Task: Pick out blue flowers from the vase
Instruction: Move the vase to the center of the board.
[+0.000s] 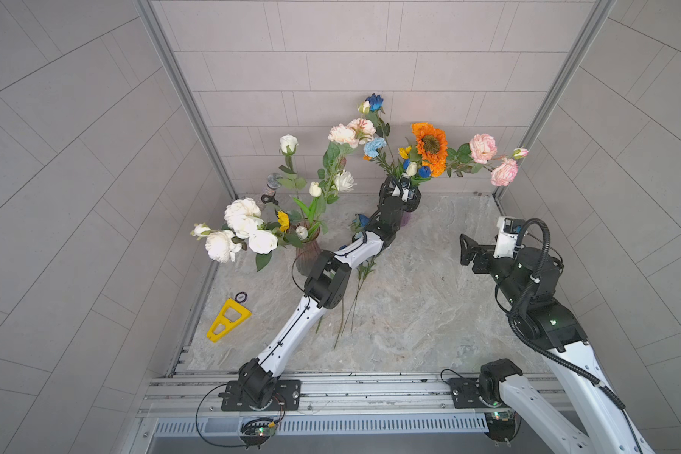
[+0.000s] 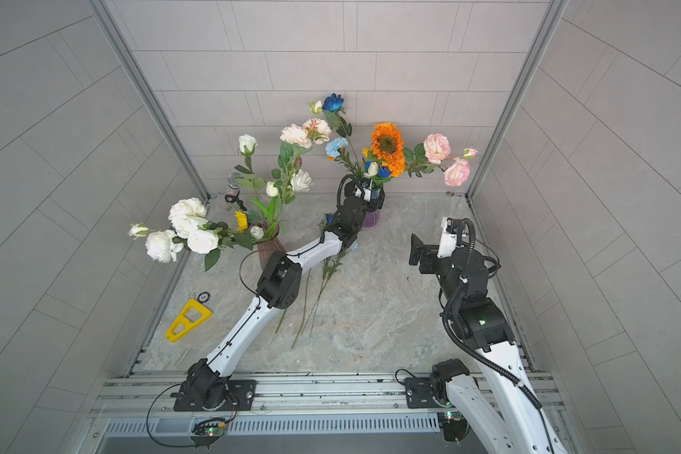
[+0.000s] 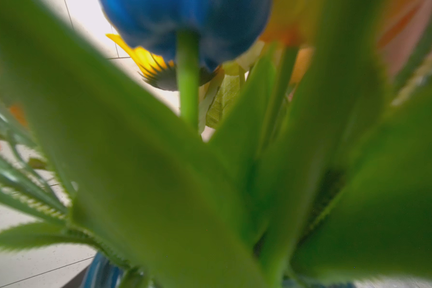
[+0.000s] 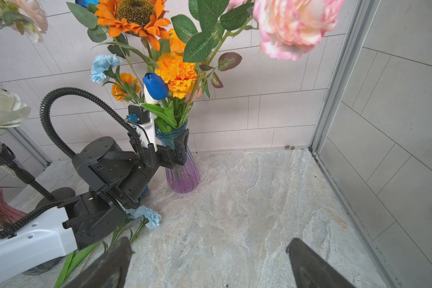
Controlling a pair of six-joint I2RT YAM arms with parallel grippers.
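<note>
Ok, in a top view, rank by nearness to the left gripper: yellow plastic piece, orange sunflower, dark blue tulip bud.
1. Dark blue tulip bud, right above the left gripper.
2. Orange sunflower, higher in the bouquet.
3. Yellow plastic piece, far by the left wall.

The counter (image 1: 429,306) has a grey marble-patterned top. A purple glass vase (image 4: 182,177) stands upright at the back edge, near its middle. A pink ribbed vase (image 1: 304,257) stands upright near the left edge. A microphone stand (image 1: 273,182) occupies the back left corner. Toward the front left corner, a yellow triangular tool (image 1: 229,319) lies flat, with a round black disc (image 1: 241,296) just beside it. Between the vases lie a dark blue rose (image 1: 360,221) and a light blue carnation (image 4: 150,217), with green stems (image 1: 354,298) pointing toward the front edge.
</note>
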